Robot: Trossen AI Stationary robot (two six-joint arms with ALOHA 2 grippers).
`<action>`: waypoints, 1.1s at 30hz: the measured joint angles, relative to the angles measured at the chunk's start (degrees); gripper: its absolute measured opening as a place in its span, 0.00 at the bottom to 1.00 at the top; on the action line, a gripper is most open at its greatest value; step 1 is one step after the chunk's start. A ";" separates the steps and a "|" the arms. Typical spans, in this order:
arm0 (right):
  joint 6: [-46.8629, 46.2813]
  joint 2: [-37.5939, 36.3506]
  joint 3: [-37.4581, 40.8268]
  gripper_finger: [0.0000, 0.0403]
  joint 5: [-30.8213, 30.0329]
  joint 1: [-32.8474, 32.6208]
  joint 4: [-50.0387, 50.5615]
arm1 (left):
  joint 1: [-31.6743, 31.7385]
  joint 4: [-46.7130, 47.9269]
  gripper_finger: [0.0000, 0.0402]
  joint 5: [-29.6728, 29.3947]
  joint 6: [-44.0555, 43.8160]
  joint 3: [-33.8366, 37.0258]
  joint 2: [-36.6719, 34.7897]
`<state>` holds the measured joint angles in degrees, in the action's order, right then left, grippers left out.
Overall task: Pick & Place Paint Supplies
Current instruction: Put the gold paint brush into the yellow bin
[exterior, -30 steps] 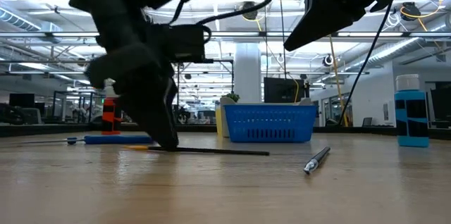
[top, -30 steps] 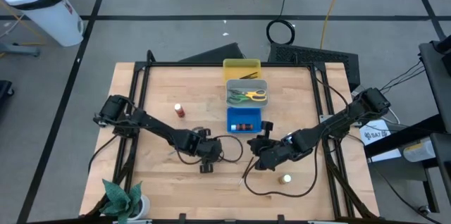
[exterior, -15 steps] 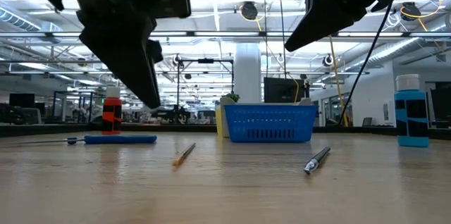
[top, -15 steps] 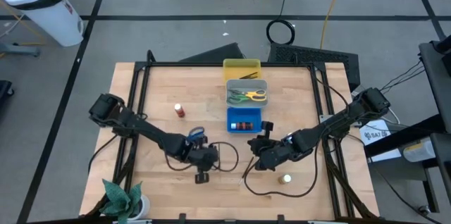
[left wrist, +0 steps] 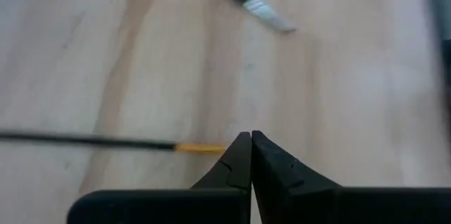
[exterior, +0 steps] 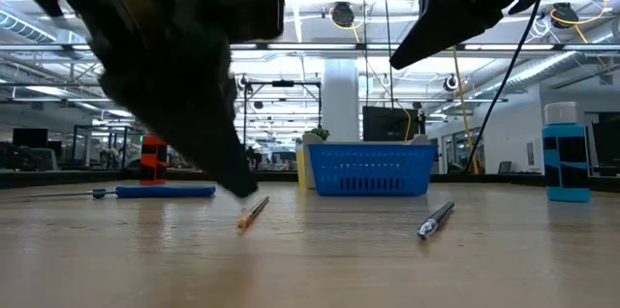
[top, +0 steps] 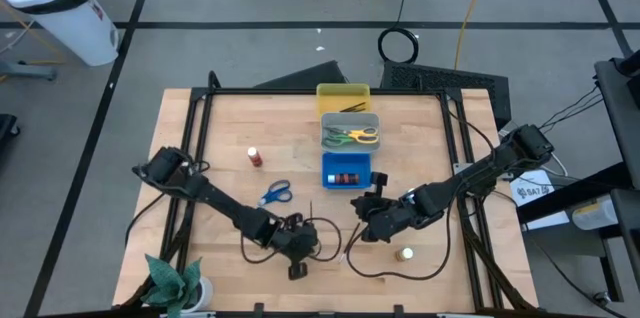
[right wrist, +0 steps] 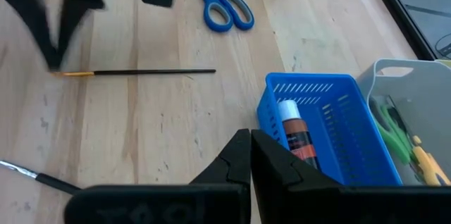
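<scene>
While the left gripper point(left wrist: 251, 155) is hanging low over the front of the bench point(top: 220, 158), its two fingers are pressed together and holding nothing. Its tips are sitting just beside the yellow end of a thin dark brush point(left wrist: 106, 142), and contact cannot be confirmed. That brush point(right wrist: 134, 72) is lying flat on the wood, its long axis running front to back on the bench, yellow end toward the front edge. A second brush with a silver ferrule point(left wrist: 254, 4) is lying close by, set at an angle to the first.

The right gripper point(right wrist: 250, 157) is hovering right of centre, fingers likewise pressed together, empty, clear of everything.

Blue-handled scissors point(top: 276, 193) are lying flat to the left of the blue tray point(top: 346, 161), handles toward the right. A red paint bottle point(top: 255, 157) is standing upright farther back and left. A brown bottle point(right wrist: 294, 136) is lying on its side in the blue tray. Green and yellow scissors point(top: 352, 135) are resting in the grey tray point(top: 349, 118), and dark brushes point(top: 352, 106) in the yellow tray point(top: 342, 90). A whitish bottle point(top: 406, 254) is standing near the front right.
</scene>
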<state>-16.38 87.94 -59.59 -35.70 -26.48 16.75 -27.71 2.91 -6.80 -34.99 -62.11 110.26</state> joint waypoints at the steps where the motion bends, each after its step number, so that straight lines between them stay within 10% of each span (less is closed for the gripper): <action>1: 0.02 0.00 0.00 0.00 0.00 0.00 0.07 | 0.11 0.30 0.01 -0.23 -0.90 0.00 0.53; 26: -0.90 0.00 0.04 0.00 1.21 -0.01 -0.35 | -1.24 11.43 0.01 0.58 -3.90 0.07 -4.26; 33: -0.75 0.00 0.07 0.00 1.44 -0.02 -0.65 | 0.40 -1.35 0.01 -3.45 5.48 0.07 -4.94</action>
<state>-17.12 87.94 -59.53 -34.26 -26.50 16.10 -27.31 1.55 -10.25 -29.51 -62.04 105.31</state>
